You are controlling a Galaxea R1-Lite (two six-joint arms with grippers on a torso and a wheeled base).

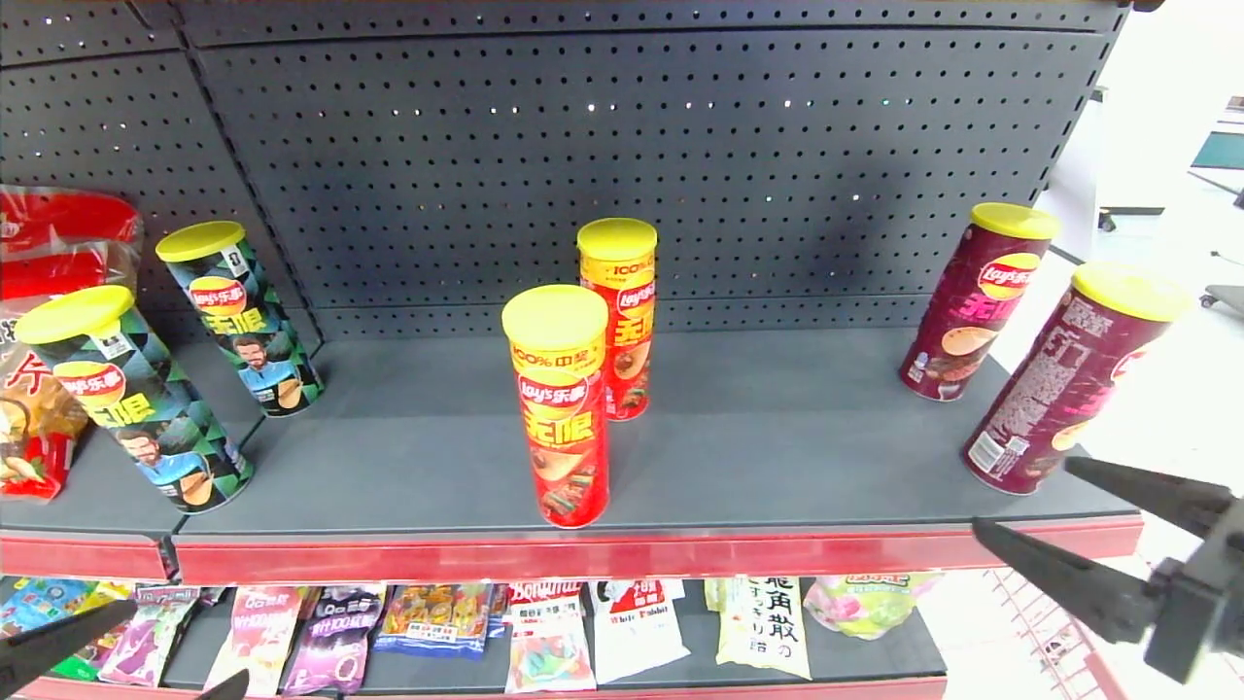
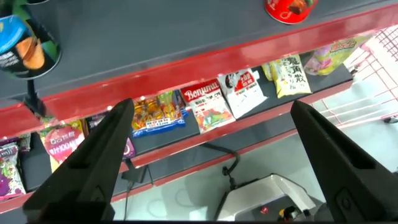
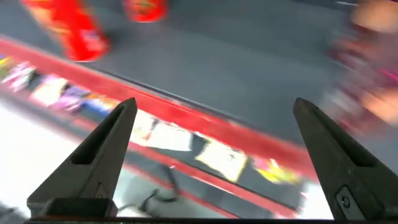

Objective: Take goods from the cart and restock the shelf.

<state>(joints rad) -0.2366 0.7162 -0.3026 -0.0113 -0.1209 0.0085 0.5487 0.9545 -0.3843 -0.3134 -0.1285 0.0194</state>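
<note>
The right gripper [image 1: 1022, 498] is seen with its two black fingers spread wide and nothing held between them. It is placed just off the right-hand end of the shelf [image 1: 680, 559], level with the red front edge. In the right wrist view the same gripper [image 3: 214, 101] is shown parted above that red edge, with two red shapes blurred on the deck beyond it.

The left gripper [image 1: 190, 639] is likewise parted and empty, and is found low at the left, in front of the lower shelf [image 1: 875, 661]. In the left wrist view the left gripper [image 2: 212, 104] is framed against the row of snack packets [image 2: 211, 109] laid along that lower level.

Six chip cans, all capped with yellow lids, are set on their bases on the grey deck of the shelf:
- The front red can [image 1: 564, 428] is placed near the front edge at the middle, and the rear red can [image 1: 622, 321] just behind it.
- At the left, the front green can [image 1: 146, 408] is set close to the edge and the rear green can [image 1: 248, 321] farther back.
- At the right, the rear purple can [image 1: 972, 301] is set back from the edge. The front purple can [image 1: 1064, 384] is placed at the shelf's end, nearest the right gripper but apart from it.

A perforated back panel [image 1: 632, 146] is fitted behind the cans, and bagged goods [image 1: 49, 253] are stacked at the far left.
</note>
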